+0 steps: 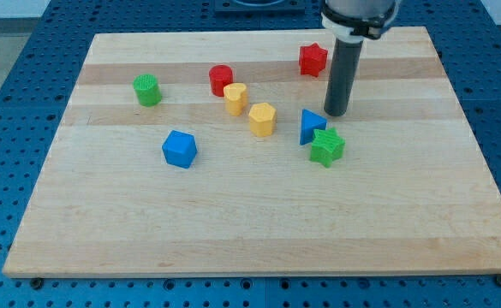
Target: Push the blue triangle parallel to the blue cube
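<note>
The blue triangle (311,125) lies right of the board's middle, touching the green star (327,147) just below and to its right. The blue cube (180,149) sits well to the view's left of the triangle, a little lower. My tip (336,114) rests on the board just above and to the right of the blue triangle, close to it, with a small gap.
A yellow hexagon block (263,119) and a yellow heart (235,98) lie between cube and triangle. A red cylinder (221,79), a green cylinder (147,90) and a red star (313,59) sit nearer the view's top. The wooden board (250,231) rests on a blue perforated table.
</note>
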`<action>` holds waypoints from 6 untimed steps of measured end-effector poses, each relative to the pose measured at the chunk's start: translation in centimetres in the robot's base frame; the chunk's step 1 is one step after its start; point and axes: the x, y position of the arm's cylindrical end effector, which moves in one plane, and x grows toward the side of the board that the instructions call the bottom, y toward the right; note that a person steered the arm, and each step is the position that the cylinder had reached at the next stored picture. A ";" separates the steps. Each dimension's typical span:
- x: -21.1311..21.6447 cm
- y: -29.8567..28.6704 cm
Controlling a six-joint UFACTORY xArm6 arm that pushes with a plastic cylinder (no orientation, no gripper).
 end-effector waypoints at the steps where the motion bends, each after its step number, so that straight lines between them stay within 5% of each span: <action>1: 2.1 0.1; 6: 3.8 -8.1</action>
